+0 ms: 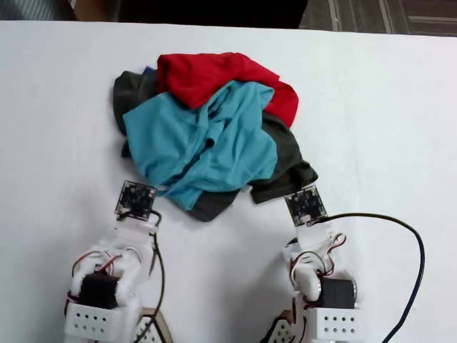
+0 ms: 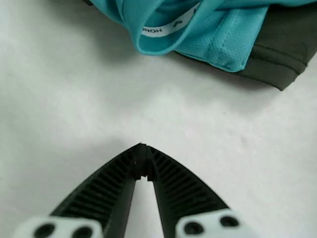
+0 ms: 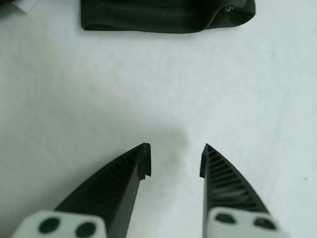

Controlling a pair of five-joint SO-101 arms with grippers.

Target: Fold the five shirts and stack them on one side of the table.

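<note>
Clearance on table [image 1: 57, 107]: one obstacle, mid-surface.
Centre blocked by heap of shirts [image 1: 207, 128]; bare tabletop open to either side and along the far edge. A strip of bare surface separates left gripper [image 2: 143, 151], tips together, from teal hem [image 2: 198, 39], and right gripper [image 3: 173, 158], fingers parted, from dark sleeve [image 3: 168, 17]. Black cable [image 1: 418, 264] loops beside the right arm.

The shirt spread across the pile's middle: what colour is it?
Turquoise; the crumpled turquoise fabric shirt shows best in the high view.
</note>
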